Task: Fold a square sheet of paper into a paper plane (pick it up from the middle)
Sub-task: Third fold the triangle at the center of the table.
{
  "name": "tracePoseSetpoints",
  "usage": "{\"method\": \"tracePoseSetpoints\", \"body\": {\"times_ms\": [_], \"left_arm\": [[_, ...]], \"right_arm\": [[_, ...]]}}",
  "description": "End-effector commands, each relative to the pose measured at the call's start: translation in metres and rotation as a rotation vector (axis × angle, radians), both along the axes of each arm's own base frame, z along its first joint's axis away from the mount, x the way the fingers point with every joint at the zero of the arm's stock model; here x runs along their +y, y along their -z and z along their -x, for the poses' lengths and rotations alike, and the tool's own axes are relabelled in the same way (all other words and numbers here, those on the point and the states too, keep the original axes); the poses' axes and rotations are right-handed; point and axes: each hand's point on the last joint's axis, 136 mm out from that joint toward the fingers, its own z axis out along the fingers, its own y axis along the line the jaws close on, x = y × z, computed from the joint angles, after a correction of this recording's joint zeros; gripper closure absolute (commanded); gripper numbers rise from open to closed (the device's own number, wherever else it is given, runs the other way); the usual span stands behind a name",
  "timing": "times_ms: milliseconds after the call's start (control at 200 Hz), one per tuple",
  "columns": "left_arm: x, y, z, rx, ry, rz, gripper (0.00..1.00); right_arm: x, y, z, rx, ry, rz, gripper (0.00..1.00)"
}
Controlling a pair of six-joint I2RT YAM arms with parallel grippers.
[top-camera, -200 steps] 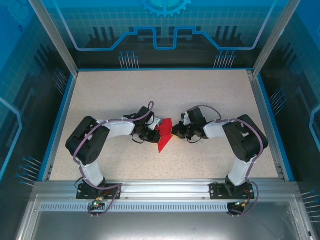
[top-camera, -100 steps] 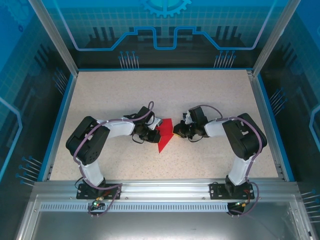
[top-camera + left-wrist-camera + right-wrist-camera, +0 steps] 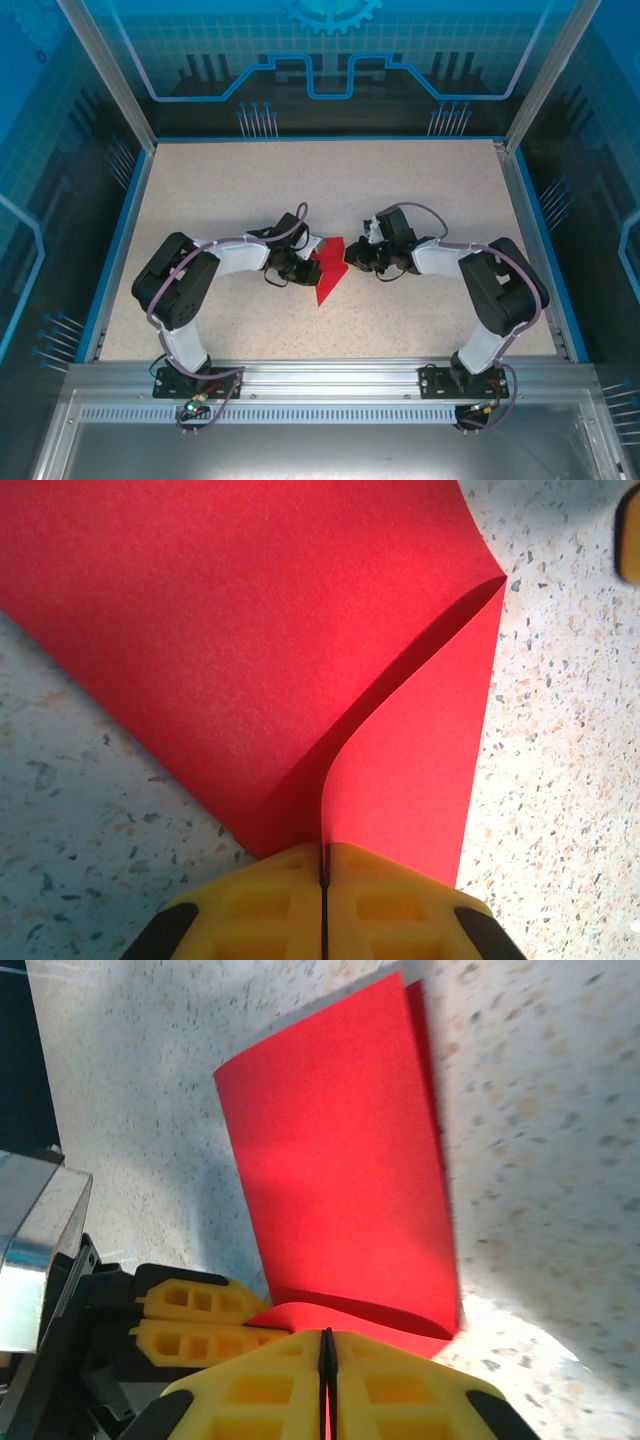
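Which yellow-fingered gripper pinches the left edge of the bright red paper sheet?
The left gripper; the right gripper is clear of the bright red paper sheet, on the opposite side.

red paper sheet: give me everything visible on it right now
The red paper is thin, plain, matte, unmarked and partly folded: from above, a wedge tapering toward the arm bases. Part lies flat on the speckled table midway between the arms; a flap curls up over it, not creased flat. The left gripper is shut on an edge; the right gripper is clear of the paper, on the opposite side.
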Motion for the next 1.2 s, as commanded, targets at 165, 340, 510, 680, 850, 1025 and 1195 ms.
{"method": "tracePoseSetpoints", "body": {"times_ms": [165,340,510,680,850,1025,1195], "left_arm": [[0.018,0.032,0.016,0.073,0.006,-0.109,0.93],[0.018,0.031,0.016,0.068,0.004,-0.108,0.93],[0.018,0.032,0.016,0.073,0.005,-0.11,0.93],[0.018,0.032,0.016,0.071,0.005,-0.109,0.93],[0.019,0.033,0.017,0.073,0.004,-0.112,0.92],[0.018,0.032,0.016,0.07,0.005,-0.111,0.92],[0.018,0.033,0.016,0.073,0.005,-0.112,0.92]], "right_arm": [[0.008,0.039,0.011,0.083,0.017,0.054,0.9],[0.007,0.049,0.022,0.117,0.02,0.054,0.91],[0.01,0.019,0.026,0.057,-0.004,0.019,0.89],[0.025,0.007,0.045,0.039,-0.055,-0.014,0.89],[0.041,0.019,0.063,0.056,-0.079,-0.001,0.89],[0.054,0.034,0.076,0.081,-0.109,-0.007,0.89],[0.049,0.049,0.082,0.109,-0.104,0.025,0.9]]}}
